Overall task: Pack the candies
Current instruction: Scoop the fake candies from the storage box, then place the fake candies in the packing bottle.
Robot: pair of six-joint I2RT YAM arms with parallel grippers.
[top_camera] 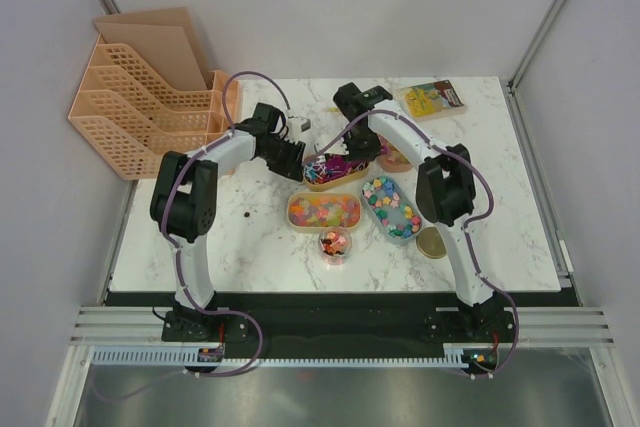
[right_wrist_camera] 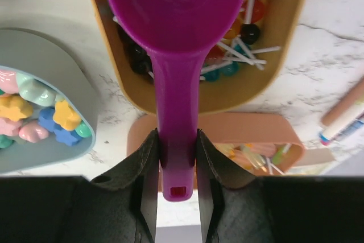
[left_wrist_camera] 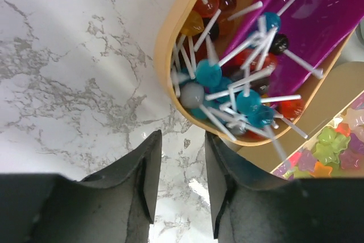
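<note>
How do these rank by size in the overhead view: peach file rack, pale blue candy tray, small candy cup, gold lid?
Peach file rack
Pale blue candy tray
Then small candy cup and gold lid, about alike

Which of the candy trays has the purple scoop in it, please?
The tan tray of stick lollipops, where the right gripper holds the scoop; the light blue tray beside it holds stickless pastel sweets.

We see candies [top_camera: 325, 211] in trays [top_camera: 292, 211] mid-worktop, a scoop [right_wrist_camera: 176, 4] in the far one, a jar [top_camera: 323, 245] before them, a lid [top_camera: 432, 242] right.
</note>
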